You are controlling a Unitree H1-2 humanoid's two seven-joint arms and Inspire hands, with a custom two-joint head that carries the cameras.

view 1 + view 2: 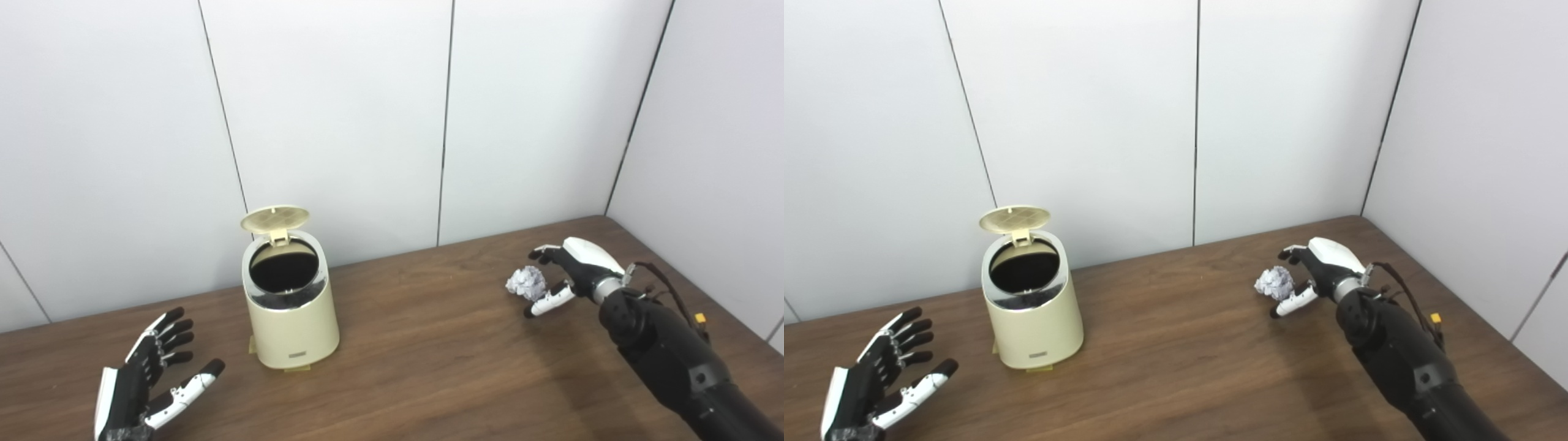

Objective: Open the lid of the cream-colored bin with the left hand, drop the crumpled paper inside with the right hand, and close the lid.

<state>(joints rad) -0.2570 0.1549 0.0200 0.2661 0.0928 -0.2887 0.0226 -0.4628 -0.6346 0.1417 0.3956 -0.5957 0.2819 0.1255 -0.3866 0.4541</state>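
The cream-colored bin (293, 309) stands upright on the table, left of centre. Its round lid (275, 218) is tipped up at the back, showing the dark inside. My left hand (150, 383) is held above the table to the left of the bin, apart from it, palm up, fingers spread, holding nothing. The crumpled white paper (527, 282) lies on the table at the right. My right hand (1318, 272) reaches in from its right side, its fingers arched over the paper and its thumb below; the hand is open and not closed on the paper.
The brown wooden table (429, 343) runs back to white wall panels. Another white wall stands close along the right edge, just behind my right arm (667, 358). A small yellowish tab sticks out under the bin's front.
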